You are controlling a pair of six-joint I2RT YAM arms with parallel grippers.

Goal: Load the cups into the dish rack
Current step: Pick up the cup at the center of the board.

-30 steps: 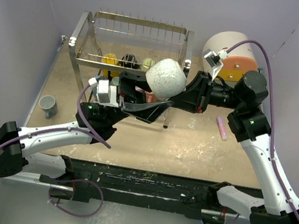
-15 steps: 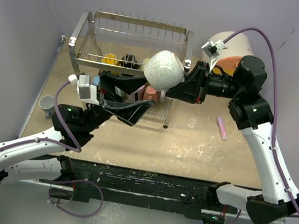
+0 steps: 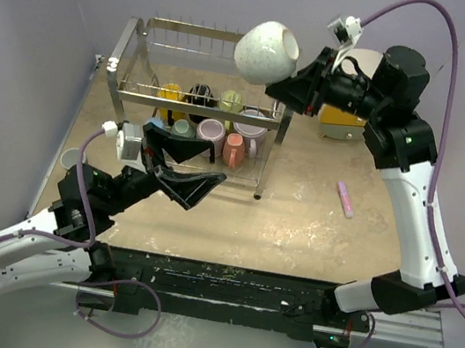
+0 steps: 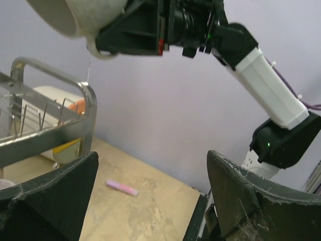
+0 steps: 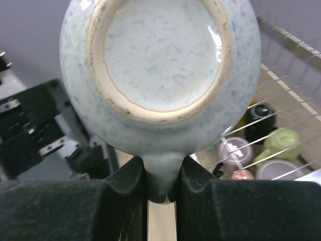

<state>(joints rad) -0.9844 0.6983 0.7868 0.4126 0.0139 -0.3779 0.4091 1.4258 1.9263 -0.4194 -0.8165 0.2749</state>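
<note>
Near the table's left front, the left gripper [image 3: 205, 168] hangs with its jaws spread wide, just in front of the dish rack [image 3: 134, 49]. Several cups sit in the rack's lower tier, among them a yellow cup [image 3: 171, 91] and a salmon cup [image 3: 233, 149]. Above the rack's right end, the right gripper [image 3: 282, 79] pinches the handle of a speckled white cup [image 3: 267, 48], which is tipped on its side. Further right, a pink stick [image 3: 345, 198] lies on the table.

I see the speckled white mug [image 5: 160, 60] as glossy glazed ceramic w/ rough unglazed foot ring; dish rack [image 4: 89, 108] shiny metal wire; tabletop [image 3: 312, 232] matt, scuffed.
</note>
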